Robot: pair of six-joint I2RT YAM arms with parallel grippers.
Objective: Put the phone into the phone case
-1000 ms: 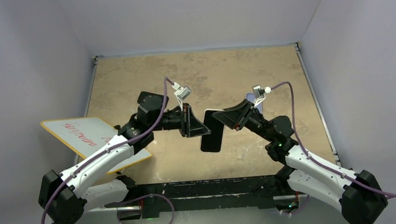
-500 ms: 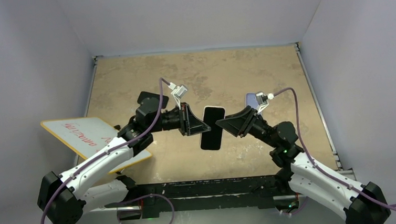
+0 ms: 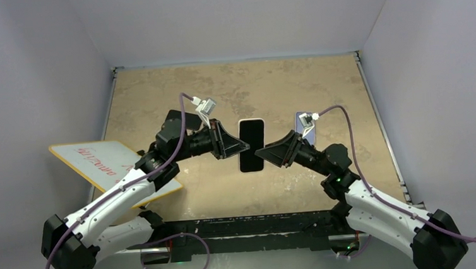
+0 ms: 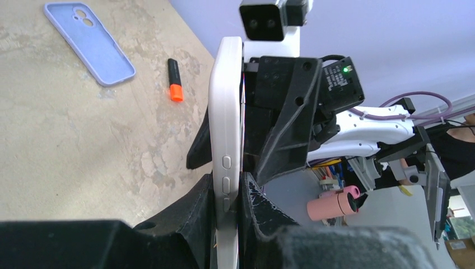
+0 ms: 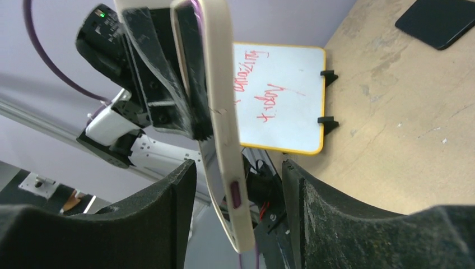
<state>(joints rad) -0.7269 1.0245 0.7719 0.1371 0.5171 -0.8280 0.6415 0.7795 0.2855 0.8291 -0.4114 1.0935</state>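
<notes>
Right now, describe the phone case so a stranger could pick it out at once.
Start from the tan table and go to its right half, just beyond the wrist of the right arm. The phone case lies flat there beside a small black marker with an orange end. Its lavender colour and the camera cutout at one corner set it apart.

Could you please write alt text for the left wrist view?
The left gripper grips a white phone edge-on, with the open right gripper straddling it. A lilac phone case and a black-and-orange marker lie on the table beyond.
</notes>
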